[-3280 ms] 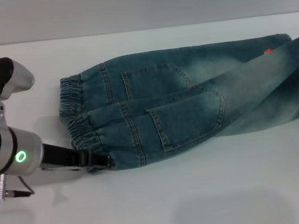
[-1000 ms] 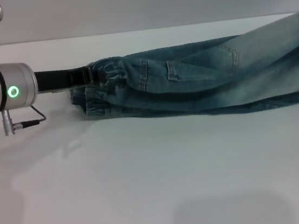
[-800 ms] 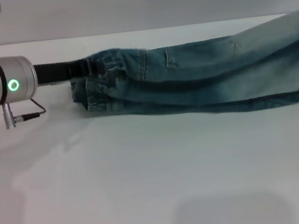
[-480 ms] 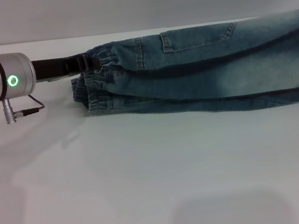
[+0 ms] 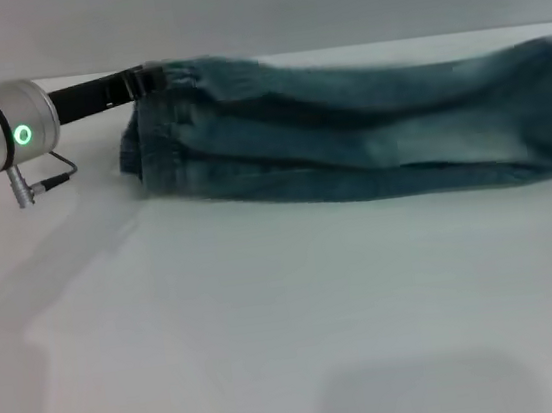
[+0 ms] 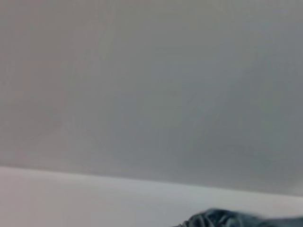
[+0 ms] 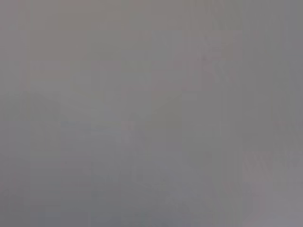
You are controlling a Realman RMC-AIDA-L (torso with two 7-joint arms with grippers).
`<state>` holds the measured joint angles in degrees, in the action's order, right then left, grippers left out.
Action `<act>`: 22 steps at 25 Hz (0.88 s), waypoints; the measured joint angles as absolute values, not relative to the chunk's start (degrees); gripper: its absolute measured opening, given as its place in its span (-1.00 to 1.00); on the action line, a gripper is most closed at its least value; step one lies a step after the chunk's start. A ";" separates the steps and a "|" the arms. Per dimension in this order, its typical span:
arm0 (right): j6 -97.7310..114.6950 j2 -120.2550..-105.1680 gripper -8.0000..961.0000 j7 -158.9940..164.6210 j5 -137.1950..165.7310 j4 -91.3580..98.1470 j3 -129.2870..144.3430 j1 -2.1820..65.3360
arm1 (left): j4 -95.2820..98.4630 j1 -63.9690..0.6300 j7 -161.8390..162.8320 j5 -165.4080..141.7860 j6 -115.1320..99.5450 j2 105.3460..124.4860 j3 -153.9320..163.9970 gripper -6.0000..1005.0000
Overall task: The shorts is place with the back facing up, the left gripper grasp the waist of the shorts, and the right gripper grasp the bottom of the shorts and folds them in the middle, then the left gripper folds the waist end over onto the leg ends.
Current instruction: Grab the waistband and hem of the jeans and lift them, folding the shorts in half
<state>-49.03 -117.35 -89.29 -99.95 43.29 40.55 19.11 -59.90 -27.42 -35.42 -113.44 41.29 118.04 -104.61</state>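
The left gripper (image 5: 143, 79), a black two-finger jaw on a silver-white round wrist with black bands and a green light ring, reaches in from the 9 o'clock side of the head view toward about 11 o'clock. Its jaws are closed on the waist of the shorts (image 5: 155, 85), the gathered elastic denim band, and they hold the upper layer of this band a little above the white table (image 5: 271, 328). A thin black cable hangs under the wrist, near the light ring.

From the jaws outward, the shorts (image 5: 369, 145), made of blue washed denim with pale faded patches, stretch as a long band from the gripper toward 3 o'clock, across the far part of the table. The cloth is folded along its length, so one layer lies over the other and a dark crease runs between them. The ruffled waist end forms a rounded, thick bunch just beside the gripper, and the lower layer of it rests on the table. The leg side goes out of view at the right edge, so the hems cannot be seen.

The left wrist view shows only a grey wall, the pale table edge and a small piece of ruffled denim. The right gripper is not in any view; the right wrist view shows only plain grey.
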 joint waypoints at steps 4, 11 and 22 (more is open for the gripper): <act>-49.12 -116.01 -0.84 -93.82 -100.22 38.13 39.04 21.49 | -56.59 -28.86 -37.85 -111.53 40.43 117.82 -104.84 -0.65; -53.13 -117.45 -0.31 -97.64 -99.71 38.30 39.91 20.59 | -55.46 -28.78 -38.08 -111.66 41.20 117.74 -104.95 0.10; -59.00 -119.09 0.51 -106.40 -99.70 36.81 46.28 19.69 | -54.25 -31.07 -30.60 -127.57 46.55 117.67 -106.02 0.56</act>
<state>-59.00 -119.09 -106.40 -99.69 36.81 46.28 19.69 -54.25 -31.07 -30.60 -127.57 46.55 117.67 -106.02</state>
